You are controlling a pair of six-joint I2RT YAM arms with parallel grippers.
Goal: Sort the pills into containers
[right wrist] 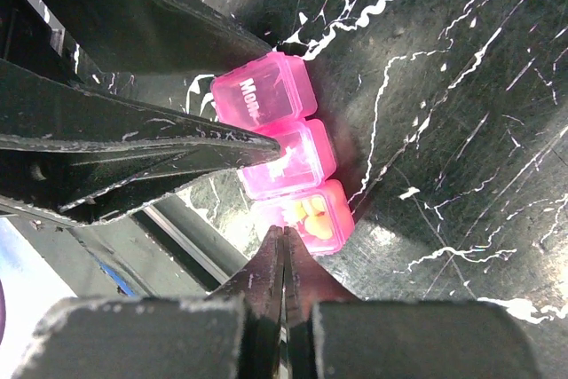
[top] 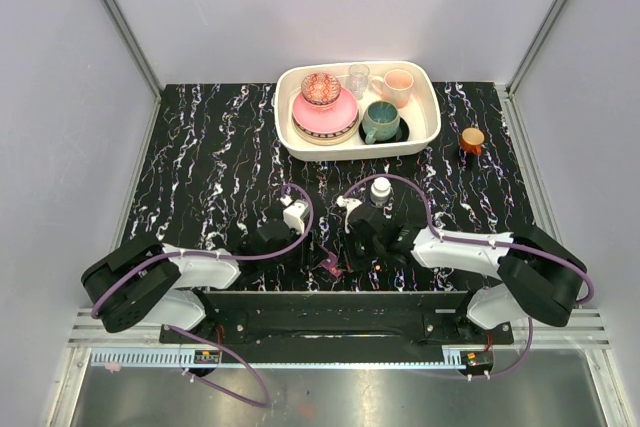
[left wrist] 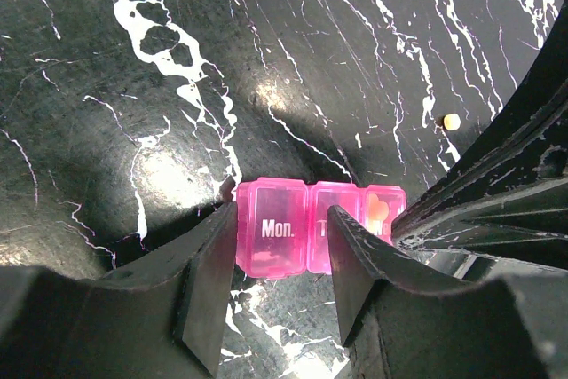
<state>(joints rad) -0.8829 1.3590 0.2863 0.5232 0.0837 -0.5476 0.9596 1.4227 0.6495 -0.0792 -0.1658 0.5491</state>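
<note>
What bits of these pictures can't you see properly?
- Top view: the small pink plastic pill box is only a speck between the arms.
- Left wrist view: the middle lid's label, covered by a finger of the left tool.
- Right wrist view: whether the shut right tool pinches anything; its own tips hide that.

Overhead camera looks down; both close wrist views share the pill box

A robotics lab cell (plain white walls, aluminium framing) around a marbled black table.
</note>
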